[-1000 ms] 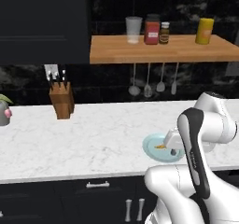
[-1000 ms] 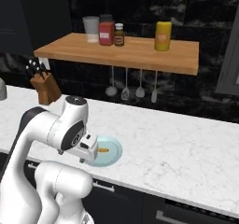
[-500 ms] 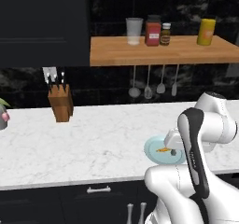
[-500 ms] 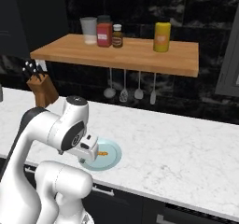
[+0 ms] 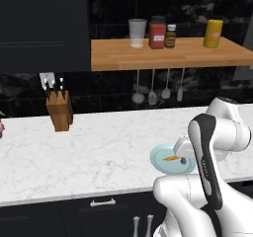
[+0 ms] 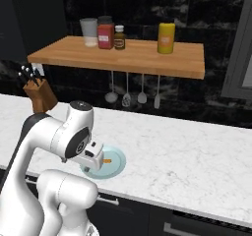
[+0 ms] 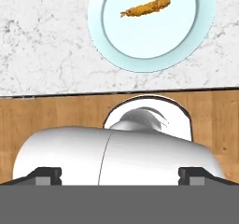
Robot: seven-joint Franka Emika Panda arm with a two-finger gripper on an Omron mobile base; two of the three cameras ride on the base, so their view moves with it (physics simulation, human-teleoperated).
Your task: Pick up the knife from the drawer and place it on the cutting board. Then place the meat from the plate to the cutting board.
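One second of base travel has slid the whole scene leftward in the left base view, the knife block (image 5: 59, 111) included, though plate and meat lie as before. The gripper (image 7: 120, 174) stands wide apart, holding nothing. The meat (image 7: 145, 6) lies on the plate (image 7: 108, 53) at twelve o'clock in the hand view, on the white marble counter (image 5: 99, 152) beneath a wooden shelf (image 5: 163, 54).

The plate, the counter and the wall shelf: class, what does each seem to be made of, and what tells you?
Plate: glazed ceramic, perhaps; smooth, even pale blue-green with a soft sheen. Counter: polished marble or similar stone; white with grey veins. Wall shelf: wood, matte; warm brown with faint grain.
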